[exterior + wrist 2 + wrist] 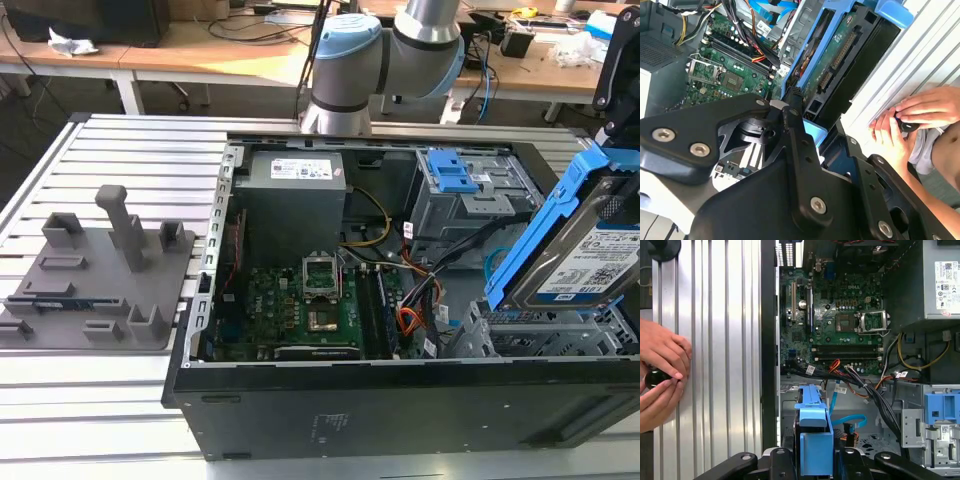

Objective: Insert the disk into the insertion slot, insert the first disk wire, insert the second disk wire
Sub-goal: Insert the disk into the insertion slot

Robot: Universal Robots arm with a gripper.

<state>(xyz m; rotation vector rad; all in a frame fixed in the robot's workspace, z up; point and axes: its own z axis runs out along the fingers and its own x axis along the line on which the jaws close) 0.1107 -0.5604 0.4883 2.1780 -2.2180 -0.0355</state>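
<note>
Gripper: clamped on the disk. In the first wrist view its black fingers sit on either side of the blue carrier frame, which is seen edge-on.
Second wrist view: the disk's green circuit-board underside faces the camera, with one finger pressed at its near end.
Exterior view: the disk hangs tilted in the air at the exterior view's right, label side up, low end pointing down into the case.
The insertion slot, a grey perforated cage, lies directly beneath it. The disk is not seated, and I cannot tell whether its low corner touches the cage.

The second disk wire, light blue, curves loose just beside the cage and shows in the exterior view as an arc next to the disk's low end.
The first disk wire, an orange and red bundle, loops near the motherboard and is apart from the disk.
Beyond the cage stands the larger bay with a blue latch. The grey power supply sits further along the open computer case.

A person's hands rest at the edge of the slatted aluminium table, pinching a small black object.
A grey fixture plate lies on the table at the exterior view's left, well apart from the case.
The arm rises behind the case, with wooden desks behind it.
</note>
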